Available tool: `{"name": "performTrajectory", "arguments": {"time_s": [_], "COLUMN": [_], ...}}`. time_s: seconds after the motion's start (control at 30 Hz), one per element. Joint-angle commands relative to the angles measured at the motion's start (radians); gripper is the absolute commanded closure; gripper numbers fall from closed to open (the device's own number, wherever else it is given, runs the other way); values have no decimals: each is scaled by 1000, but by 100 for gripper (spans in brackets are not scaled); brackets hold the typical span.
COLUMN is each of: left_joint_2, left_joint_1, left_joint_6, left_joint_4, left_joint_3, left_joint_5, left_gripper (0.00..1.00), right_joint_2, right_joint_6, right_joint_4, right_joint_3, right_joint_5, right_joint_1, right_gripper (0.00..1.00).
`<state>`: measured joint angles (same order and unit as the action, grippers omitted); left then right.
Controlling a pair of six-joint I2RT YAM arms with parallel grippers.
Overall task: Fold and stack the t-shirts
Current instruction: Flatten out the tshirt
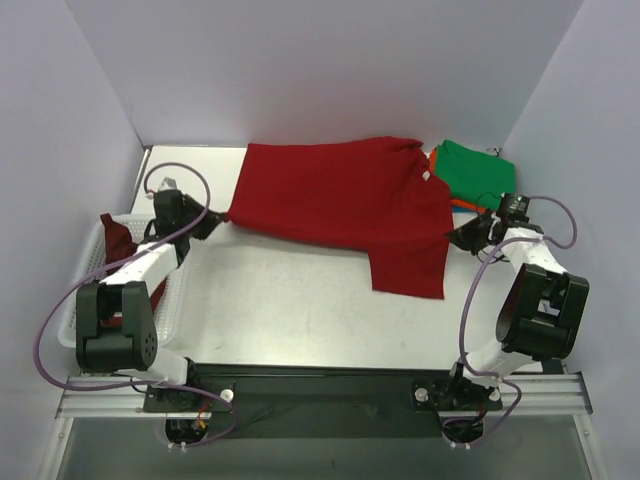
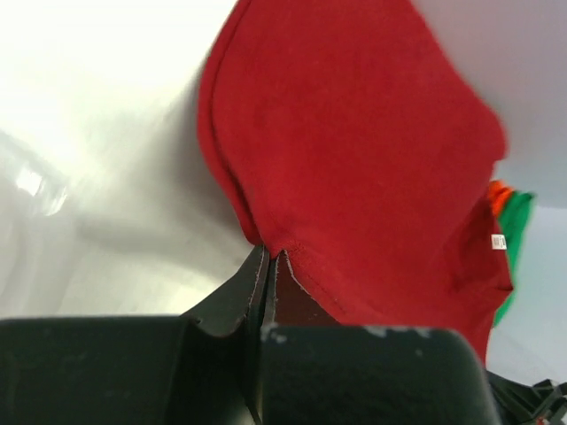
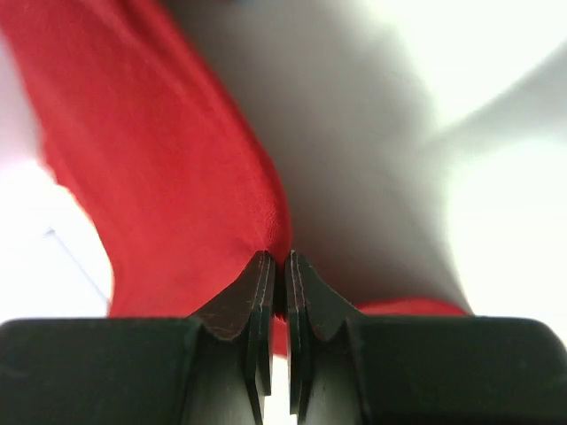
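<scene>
Red shirt slipping out of a thin pinch is my worry here: if my two arms pull apart unevenly, a hem could slide free and the cloth would slump into a heap. It lies stretched across the far half of the table, its right end close against the folded green shirt, which a careless swing could drag askew. My left gripper is closed on the shirt's left hem, and my right gripper is closed on its right edge, the fingers of each nearly meeting through the cloth.
</scene>
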<state>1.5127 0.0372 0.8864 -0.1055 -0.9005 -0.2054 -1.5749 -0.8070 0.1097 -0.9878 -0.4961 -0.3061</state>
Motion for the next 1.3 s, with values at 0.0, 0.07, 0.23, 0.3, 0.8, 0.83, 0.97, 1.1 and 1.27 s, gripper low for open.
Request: {"name": "performTrajectory", "arguments": {"time_s": [0.0, 0.07, 0.23, 0.3, 0.8, 0.83, 0.97, 1.1, 1.27], "left_joint_2": [-111, -153, -249, -285, -494, -499, -490, -408, -332], "left_joint_1": [-28, -77, -92, -91, -79, -79, -86, -117, -163], "left_joint_6": [-10, -23, -32, -38, -83, -84, -90, -83, -75], "left_joint_4": [-62, -45, 73, 152, 342, 345, 282, 247, 242], "left_joint_3": [104, 153, 261, 271, 400, 405, 428, 385, 316], "left_joint_5": [101, 122, 198, 230, 279, 276, 245, 228, 235], "left_gripper": [100, 100, 100, 100, 100, 100, 100, 100, 100], "right_joint_2": [35, 50, 147, 205, 463, 472, 468, 414, 528], "right_joint_6": [60, 83, 117, 118, 163, 166, 190, 209, 200], "right_joint_4": [7, 37, 74, 79, 148, 166, 169, 209, 284], "right_joint_3": [55, 86, 201, 244, 443, 440, 396, 316, 307], "right_joint_5": [85, 129, 186, 194, 220, 226, 212, 205, 305], "right_joint_1": [-8, -16, -28, -30, -106, -108, -102, -96, -6], "right_gripper": [95, 95, 92, 92, 89, 89, 74, 52, 47]}}
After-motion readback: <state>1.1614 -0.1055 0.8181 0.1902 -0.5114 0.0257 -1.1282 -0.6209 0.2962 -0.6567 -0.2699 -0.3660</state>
